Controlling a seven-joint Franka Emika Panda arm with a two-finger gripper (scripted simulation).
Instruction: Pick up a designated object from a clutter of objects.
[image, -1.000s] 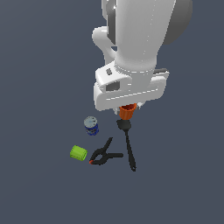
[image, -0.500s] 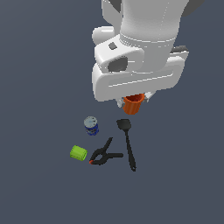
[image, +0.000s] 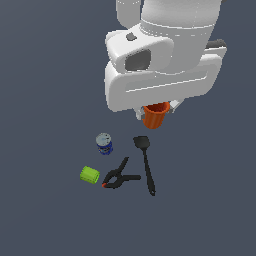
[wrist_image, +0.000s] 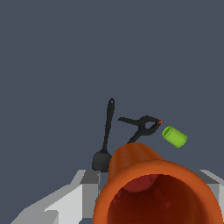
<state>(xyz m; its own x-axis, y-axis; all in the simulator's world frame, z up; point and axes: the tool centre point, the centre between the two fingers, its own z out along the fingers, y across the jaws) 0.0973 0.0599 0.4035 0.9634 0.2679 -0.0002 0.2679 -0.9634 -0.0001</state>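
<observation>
Lift step in hand. I had gripper (image: 156, 111) clamped on orange cup (image: 155, 115), jaws closed on its sides, cup clear above spatula (image: 145, 162), clamp (image: 117, 176), can (image: 104, 143), green cup (image: 90, 174). Next, as I judged: raise straight, keep squeeze steady.

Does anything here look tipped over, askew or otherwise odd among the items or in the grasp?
Nothing looks damaged. The orange cup hangs under the hand, lifted off the surface, as intended. The lime-green cup and black clamp lie on their sides, and the spatula lies flat. The blue can stands upright. The hand's fingers are mostly hidden.
</observation>
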